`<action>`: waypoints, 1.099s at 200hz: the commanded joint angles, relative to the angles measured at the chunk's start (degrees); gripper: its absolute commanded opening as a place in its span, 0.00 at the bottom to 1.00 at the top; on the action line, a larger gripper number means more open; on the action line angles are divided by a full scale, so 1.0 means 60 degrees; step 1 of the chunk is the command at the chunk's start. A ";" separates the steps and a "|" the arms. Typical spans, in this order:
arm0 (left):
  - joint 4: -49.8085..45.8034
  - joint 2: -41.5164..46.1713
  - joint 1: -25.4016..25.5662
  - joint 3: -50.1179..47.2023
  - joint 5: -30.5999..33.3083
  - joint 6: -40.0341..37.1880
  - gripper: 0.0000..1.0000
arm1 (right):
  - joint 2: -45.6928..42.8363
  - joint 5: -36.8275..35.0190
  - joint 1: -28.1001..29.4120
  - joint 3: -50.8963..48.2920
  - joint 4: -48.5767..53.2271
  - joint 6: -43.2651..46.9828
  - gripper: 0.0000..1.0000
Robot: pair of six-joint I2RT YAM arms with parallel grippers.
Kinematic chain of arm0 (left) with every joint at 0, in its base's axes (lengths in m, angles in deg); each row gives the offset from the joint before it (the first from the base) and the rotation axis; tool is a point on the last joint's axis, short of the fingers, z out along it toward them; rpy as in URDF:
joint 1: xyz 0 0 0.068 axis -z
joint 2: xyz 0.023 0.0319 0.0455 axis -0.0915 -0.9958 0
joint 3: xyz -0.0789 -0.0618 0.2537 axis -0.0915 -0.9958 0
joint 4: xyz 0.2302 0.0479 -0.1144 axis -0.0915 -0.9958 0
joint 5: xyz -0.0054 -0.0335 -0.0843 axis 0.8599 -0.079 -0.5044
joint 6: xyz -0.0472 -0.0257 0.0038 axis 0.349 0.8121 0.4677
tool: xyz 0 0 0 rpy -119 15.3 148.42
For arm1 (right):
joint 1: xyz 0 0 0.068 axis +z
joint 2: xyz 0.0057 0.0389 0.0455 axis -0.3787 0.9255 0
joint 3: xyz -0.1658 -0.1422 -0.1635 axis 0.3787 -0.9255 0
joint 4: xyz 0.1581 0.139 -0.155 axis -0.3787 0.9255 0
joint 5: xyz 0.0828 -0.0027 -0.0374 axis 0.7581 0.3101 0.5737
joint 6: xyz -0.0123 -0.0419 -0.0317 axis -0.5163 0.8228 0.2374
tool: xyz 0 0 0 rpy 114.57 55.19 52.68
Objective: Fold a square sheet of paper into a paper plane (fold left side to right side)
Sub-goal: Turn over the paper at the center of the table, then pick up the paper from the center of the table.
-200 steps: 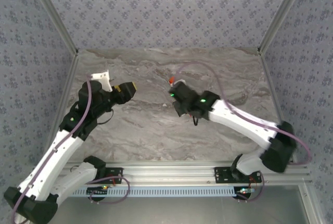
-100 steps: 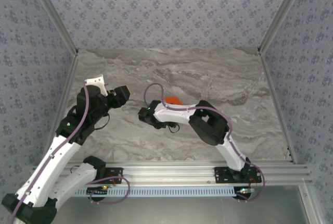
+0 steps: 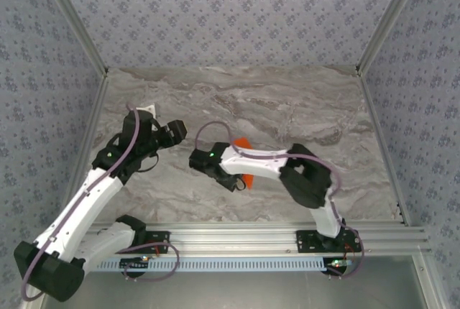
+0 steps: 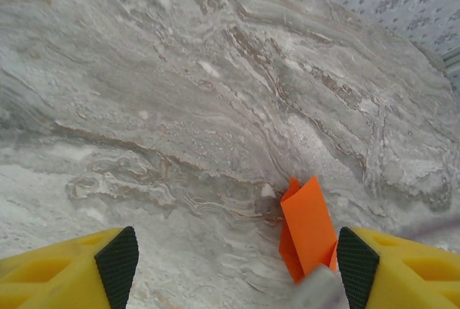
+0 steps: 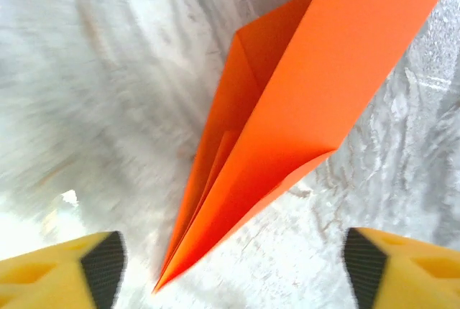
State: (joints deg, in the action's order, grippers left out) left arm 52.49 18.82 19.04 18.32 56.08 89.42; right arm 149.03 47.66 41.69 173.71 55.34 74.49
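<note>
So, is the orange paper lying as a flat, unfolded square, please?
No, the right wrist view shows the paper plane folded into a narrow pointed shape with layered flaps.

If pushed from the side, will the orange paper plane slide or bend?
The plane is thin folded paper, so probably very light; it would likely slide on the smooth table. Its flaps stand partly open, so a push may bend them. The layered nose looks stiffer.
</note>
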 commanded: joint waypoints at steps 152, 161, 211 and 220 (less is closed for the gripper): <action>0.6732 -0.6902 0.1606 -0.0574 -0.4545 0.2226 0.72 | -0.8112 1.0410 -0.7499 -0.7455 -0.7888 -0.2453 1.00; 0.6894 -0.7208 0.1616 -0.0461 -0.4676 0.2290 0.71 | -0.8158 1.0509 -0.7600 -0.7523 -0.7889 -0.2443 1.00; 0.8256 -0.8415 0.1660 -0.0236 -0.5281 0.2719 0.52 | -0.8141 1.0981 -0.7952 -0.7768 -0.7976 -0.2286 0.97; 0.8289 -0.8519 0.1649 -0.0156 -0.5332 0.2677 0.46 | -0.8080 1.1098 -0.8012 -0.7829 -0.8023 -0.2227 0.95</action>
State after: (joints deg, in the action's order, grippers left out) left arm 97.13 -30.27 28.62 15.19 27.05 104.83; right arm 100.59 110.65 -5.34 128.01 8.59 60.99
